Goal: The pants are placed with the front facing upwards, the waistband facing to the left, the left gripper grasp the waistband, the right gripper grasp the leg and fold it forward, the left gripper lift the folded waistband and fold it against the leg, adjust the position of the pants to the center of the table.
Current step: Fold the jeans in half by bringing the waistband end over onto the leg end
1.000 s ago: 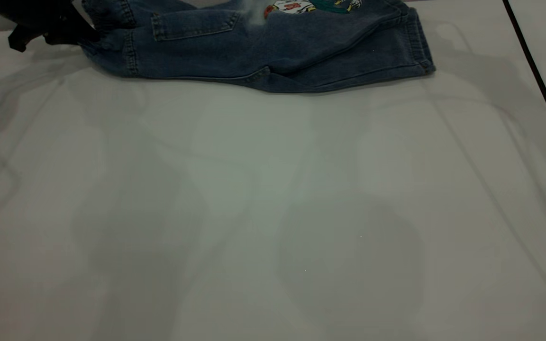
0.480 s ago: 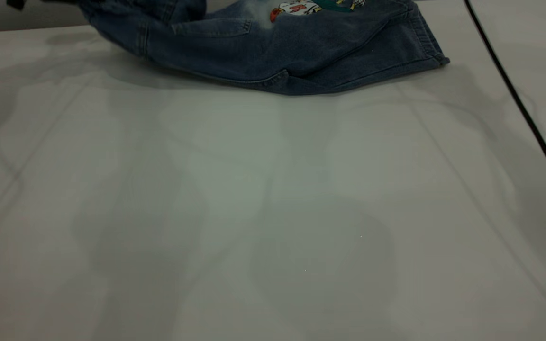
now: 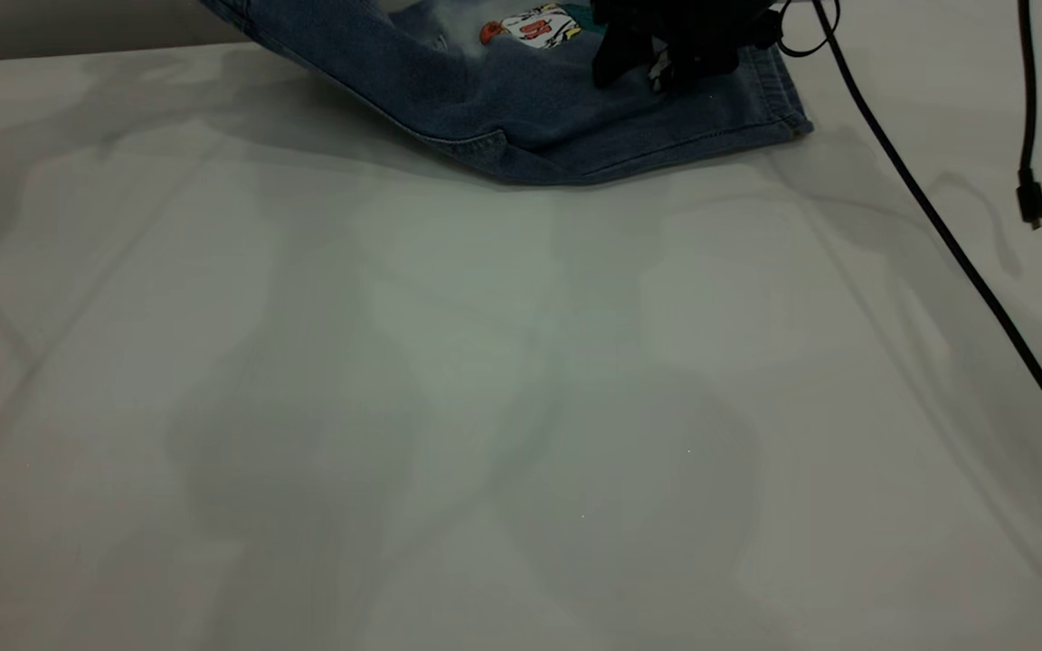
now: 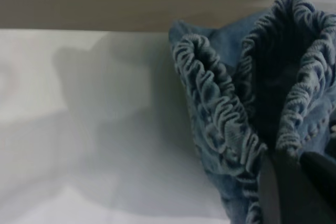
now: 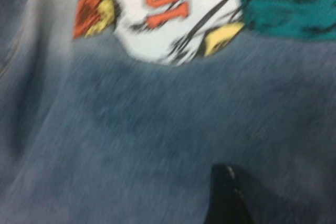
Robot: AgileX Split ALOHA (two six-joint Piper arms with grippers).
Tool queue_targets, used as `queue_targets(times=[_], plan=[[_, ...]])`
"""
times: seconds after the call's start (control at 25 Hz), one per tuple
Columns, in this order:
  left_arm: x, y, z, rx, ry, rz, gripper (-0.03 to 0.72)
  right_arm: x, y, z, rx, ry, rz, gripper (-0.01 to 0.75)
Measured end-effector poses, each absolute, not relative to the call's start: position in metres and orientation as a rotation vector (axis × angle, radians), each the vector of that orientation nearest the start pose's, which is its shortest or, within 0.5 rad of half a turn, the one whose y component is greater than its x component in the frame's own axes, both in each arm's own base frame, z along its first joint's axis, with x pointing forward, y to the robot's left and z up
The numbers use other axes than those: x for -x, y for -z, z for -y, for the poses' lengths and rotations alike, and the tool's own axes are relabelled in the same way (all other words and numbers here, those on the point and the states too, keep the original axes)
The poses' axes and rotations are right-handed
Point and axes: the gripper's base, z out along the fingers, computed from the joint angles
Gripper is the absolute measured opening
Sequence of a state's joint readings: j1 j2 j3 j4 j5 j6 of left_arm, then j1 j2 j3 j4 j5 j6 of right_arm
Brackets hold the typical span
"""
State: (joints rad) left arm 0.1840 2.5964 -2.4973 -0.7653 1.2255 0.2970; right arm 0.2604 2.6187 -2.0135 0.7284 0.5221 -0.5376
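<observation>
1. The pants [image 3: 521,99] are seen at the far edge of the white table [image 3: 485,407], their left end lifted off it.
2. The waistband [image 4: 220,114] is pinched by the left gripper [image 4: 294,182].
3. The right gripper [image 3: 666,45] is held over the leg; its fingers are part open.
4. A black cable [image 3: 937,235] hangs over the table's right side.

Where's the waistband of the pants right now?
The waistband is lifted off the table at its far left, pinched by the left gripper, as the left wrist view shows.

– What colours am I getting off the short blue denim pants [image 3: 521,117]?

– I read mid-blue denim, a paler faded patch, and a print in white, orange, yellow and teal with orange figures; the ruffled elastic waistband [image 4: 220,114] looks darker blue

– And the wide smooth tabletop [image 3: 485,407]?

– Plain pale grey-white, with a thin black cable [image 3: 946,244] hanging over it
</observation>
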Motion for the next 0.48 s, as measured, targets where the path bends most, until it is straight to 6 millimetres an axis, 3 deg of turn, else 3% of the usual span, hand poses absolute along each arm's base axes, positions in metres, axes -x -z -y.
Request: queue_targets(times=[0.16,0.48], plan=[[-0.545,-0.194,-0.033,0.028,0.89,-2.509,0.066,-0.508,-0.055,-0.177,0.396,-0.635,-2.563,0.386],[-0.547,-0.198,0.003,-0.028,1.001,-2.478,0.066,-0.481,-0.052,-0.221,0.654,-0.65,-2.63,0.386]])
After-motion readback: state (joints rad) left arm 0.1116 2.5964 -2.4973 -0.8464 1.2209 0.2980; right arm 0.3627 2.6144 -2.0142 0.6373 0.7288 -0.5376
